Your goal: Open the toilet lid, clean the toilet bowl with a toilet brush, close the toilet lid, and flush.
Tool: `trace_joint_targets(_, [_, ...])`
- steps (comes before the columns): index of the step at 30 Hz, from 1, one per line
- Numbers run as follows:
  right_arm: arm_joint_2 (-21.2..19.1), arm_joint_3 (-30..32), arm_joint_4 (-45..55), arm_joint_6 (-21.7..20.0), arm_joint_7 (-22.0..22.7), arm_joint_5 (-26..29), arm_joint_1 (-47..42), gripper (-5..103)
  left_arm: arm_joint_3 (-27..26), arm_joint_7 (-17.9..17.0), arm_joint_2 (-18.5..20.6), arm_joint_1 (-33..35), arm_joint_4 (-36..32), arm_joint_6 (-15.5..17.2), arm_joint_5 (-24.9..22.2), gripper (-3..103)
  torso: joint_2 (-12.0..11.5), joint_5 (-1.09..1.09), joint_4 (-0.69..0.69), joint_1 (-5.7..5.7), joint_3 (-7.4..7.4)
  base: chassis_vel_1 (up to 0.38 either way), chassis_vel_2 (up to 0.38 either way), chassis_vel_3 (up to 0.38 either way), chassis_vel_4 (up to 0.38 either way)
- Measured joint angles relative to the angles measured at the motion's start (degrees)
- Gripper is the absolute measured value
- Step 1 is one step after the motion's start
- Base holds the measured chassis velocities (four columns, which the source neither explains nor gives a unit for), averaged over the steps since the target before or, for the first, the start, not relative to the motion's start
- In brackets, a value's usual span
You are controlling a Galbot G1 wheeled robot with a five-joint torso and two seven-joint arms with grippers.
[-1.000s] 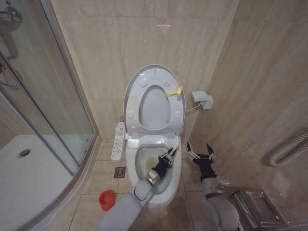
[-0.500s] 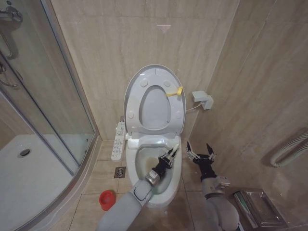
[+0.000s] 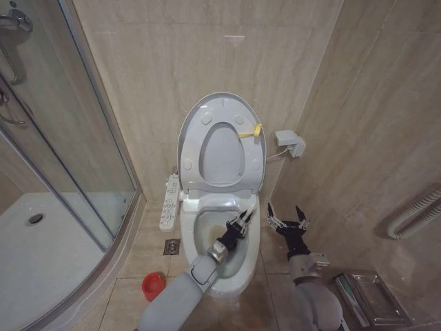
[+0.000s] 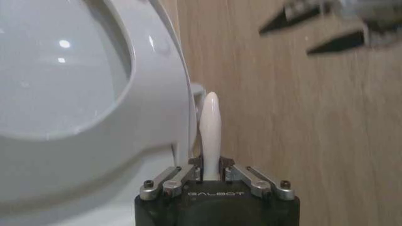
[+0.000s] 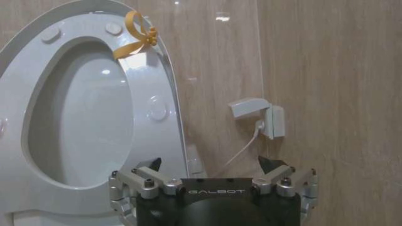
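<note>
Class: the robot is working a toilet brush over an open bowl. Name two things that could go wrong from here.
1. The left end effector pinches only the toilet brush handle's thin end; scrubbing force may twist it loose.
2. The open right end effector hangs beside the toilet bowl rim, so the arms might collide.

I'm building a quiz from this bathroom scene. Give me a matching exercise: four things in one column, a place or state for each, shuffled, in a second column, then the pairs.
Things:
1. glossy white oval plastic toilet lid
2. thin white stick handle of the toilet brush
3. round red holder cup
4. right gripper

Places or states:
A. on the tiled floor, left of the toilet
B. raised upright against the wall
C. open, beside the white ceramic toilet bowl
D. clamped in the left gripper

Pairs: 1-B, 2-D, 3-A, 4-C
</note>
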Motion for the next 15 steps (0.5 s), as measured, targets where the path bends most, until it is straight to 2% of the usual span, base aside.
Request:
trace_joint_targets(8, [0.0,0.0,0.0,0.0,0.0,0.0,0.0,100,-0.8,0.2,-0.9,0.1,3.7,-1.0,2.0,16,0.0,0.00,0.01,0.00,0.00,0.000,0.000,0.000,0.000])
trace_joint_targets(15, [0.0,0.0,0.0,0.0,0.0,0.0,0.0,100,-5.3,0.0,1.3,2.4,1.8,-0.8,1.7,16,0.0,-0.01,0.01,0.00,0.00,0.000,0.000,0.000,0.000])
